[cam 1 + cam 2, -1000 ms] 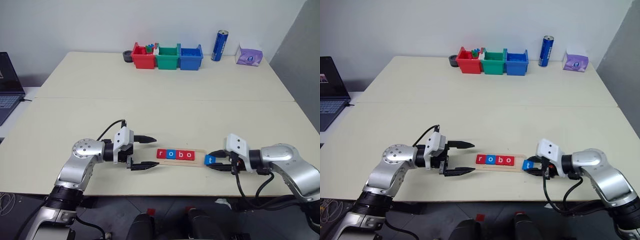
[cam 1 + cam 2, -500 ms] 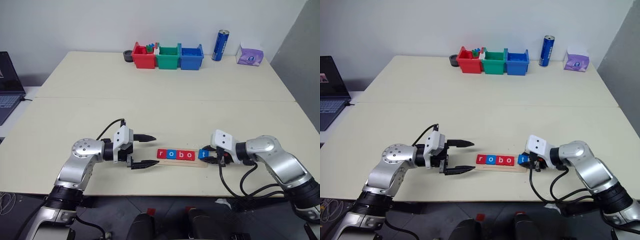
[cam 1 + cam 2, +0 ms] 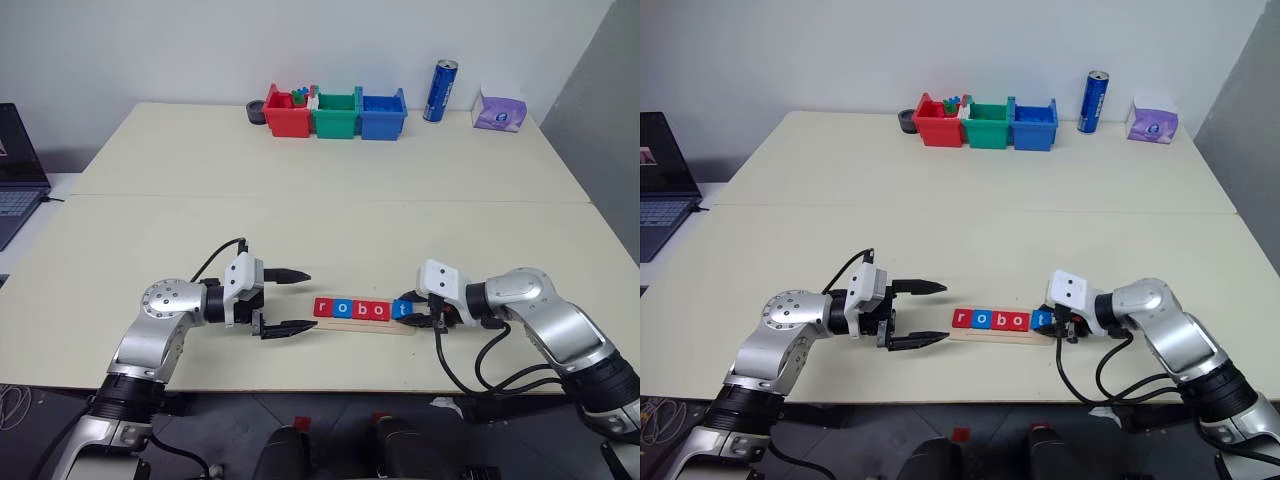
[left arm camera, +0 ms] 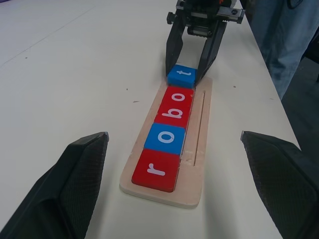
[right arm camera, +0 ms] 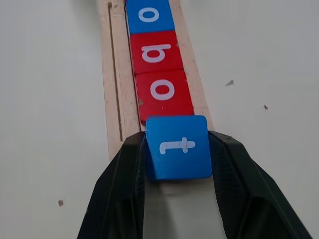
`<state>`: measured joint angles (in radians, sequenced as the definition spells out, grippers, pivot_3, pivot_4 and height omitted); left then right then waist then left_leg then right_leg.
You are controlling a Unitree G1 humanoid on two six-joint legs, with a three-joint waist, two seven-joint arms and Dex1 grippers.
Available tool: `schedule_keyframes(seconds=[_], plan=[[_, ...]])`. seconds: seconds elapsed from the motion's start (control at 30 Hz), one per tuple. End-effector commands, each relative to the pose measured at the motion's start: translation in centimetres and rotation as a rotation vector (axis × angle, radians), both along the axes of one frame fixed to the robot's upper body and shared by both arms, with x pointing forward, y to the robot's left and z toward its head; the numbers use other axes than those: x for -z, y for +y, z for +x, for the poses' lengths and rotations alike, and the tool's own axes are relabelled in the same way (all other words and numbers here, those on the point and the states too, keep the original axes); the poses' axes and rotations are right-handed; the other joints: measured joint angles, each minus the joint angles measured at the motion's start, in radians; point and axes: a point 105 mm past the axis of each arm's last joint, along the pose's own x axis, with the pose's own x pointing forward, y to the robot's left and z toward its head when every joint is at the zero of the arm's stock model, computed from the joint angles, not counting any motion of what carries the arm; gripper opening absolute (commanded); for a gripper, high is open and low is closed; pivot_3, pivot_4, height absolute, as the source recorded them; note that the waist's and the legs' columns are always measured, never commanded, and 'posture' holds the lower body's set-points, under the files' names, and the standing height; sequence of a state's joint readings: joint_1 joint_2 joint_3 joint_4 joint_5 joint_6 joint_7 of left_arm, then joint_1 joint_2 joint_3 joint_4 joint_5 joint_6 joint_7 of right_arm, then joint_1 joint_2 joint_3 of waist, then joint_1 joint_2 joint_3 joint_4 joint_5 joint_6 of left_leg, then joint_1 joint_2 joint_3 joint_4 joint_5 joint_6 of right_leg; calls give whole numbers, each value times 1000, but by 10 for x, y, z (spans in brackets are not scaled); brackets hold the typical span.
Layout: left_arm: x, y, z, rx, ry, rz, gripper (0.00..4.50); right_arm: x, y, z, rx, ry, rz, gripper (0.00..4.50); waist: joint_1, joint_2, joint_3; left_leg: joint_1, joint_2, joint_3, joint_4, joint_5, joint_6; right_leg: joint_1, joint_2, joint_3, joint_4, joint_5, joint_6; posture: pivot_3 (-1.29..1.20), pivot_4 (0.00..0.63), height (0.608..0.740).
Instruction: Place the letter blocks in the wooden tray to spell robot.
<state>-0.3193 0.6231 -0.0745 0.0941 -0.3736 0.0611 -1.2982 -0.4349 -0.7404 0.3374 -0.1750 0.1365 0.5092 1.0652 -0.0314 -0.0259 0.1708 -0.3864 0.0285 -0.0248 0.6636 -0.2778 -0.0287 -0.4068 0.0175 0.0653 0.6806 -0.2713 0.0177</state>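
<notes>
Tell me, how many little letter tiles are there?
5. Four lie in a row on the wooden tray: r, o, b, o. The blue t sits at the end, gripped by the right gripper.

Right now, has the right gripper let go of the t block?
No, the right gripper has its fingers pressed against both sides of the blue t block.

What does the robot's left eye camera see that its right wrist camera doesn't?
Left eye extras: the open left claw, the r tile, a red bin, a green bin, a blue bin, a blue can, a purple tissue pack and a laptop.

Right wrist extras: the fingers pressing both sides of the t tile.

Shared: the right claw gripping the blue t tile at the end of the wooden tray, after o, b, o.
</notes>
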Motion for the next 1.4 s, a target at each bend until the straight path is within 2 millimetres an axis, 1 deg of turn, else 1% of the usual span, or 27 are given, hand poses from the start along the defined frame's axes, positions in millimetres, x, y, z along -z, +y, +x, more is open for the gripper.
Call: schedule_keyframes(seconds=[0.03, 0.6, 0.8, 0.83, 0.87, 0.9, 1.03, 1.13, 1.23, 1.4], plan=[[-5, 4, 1, -9, -28, -17, 4500, -9, 1, 3, -8, -33, 0, 1469, 0, 0, 0, 0, 0, 0, 0, 0, 0, 0, 0, 0, 0, 0, 0, 0, 150, 740], [-1, 6, 1, -9, -27, -16, 4500, -7, 3, -2, -36, -3, -4, 1469, 0, 0, 0, 0, 0, 0, 0, 0, 0, 0, 0, 0, 0, 0, 0, 0, 150, 740], [-4, 3, 1, -4, -32, -19, 4500, -11, 6, 1, -29, -20, 12, 3572, 0, 0, 0, 0, 0, 0, 0, 0, 0, 0, 0, 0, 0, 0, 0, 0, 150, 740], [-5, 2, 1, -4, -32, -20, 4500, -12, 6, 1, -29, -23, 14, 3992, 0, 0, 0, 0, 0, 0, 0, 0, 0, 0, 0, 0, 0, 0, 0, 0, 150, 740], [-5, 2, 1, -4, -31, -20, 4500, -13, 7, 1, -28, -26, 17, 4297, 0, 0, 0, 0, 0, 0, 0, 0, 0, 0, 0, 0, 0, 0, 0, 0, 150, 740], [-6, 2, 1, -3, -31, -21, 4500, -15, 7, 1, -29, -28, 21, 4421, 0, 0, 0, 0, 0, 0, 0, 0, 0, 0, 0, 0, 0, 0, 0, 0, 150, 740], [-8, 2, 1, -8, -22, -26, 4500, -25, 7, 0, -22, -44, 44, 4421, 0, 0, 0, 0, 0, 0, 0, 0, 0, 0, 0, 0, 0, 0, 0, 0, 150, 740], [-8, 3, 1, -19, -10, -25, 4500, -35, 6, -5, -14, -57, 73, 4421, 0, 0, 0, 0, 0, -1, 0, 0, 0, 0, 0, 0, 0, 0, 0, 0, 150, 740], [-6, 8, 4, -59, -8, 7, 4500, -41, 3, -12, 2, -65, 108, 4421, 0, 0, 0, 0, 0, -1, 0, 0, 0, 0, 0, 0, 0, 0, 0, 0, 150, 740], [-1, 14, 2, -40, 11, 44, 4500, -47, -7, -28, 51, -71, 151, 4421, 1, 0, 0, -1, 0, -1, 0, 0, 0, 0, 0, -1, 0, 0, 0, 0, 150, 740]])
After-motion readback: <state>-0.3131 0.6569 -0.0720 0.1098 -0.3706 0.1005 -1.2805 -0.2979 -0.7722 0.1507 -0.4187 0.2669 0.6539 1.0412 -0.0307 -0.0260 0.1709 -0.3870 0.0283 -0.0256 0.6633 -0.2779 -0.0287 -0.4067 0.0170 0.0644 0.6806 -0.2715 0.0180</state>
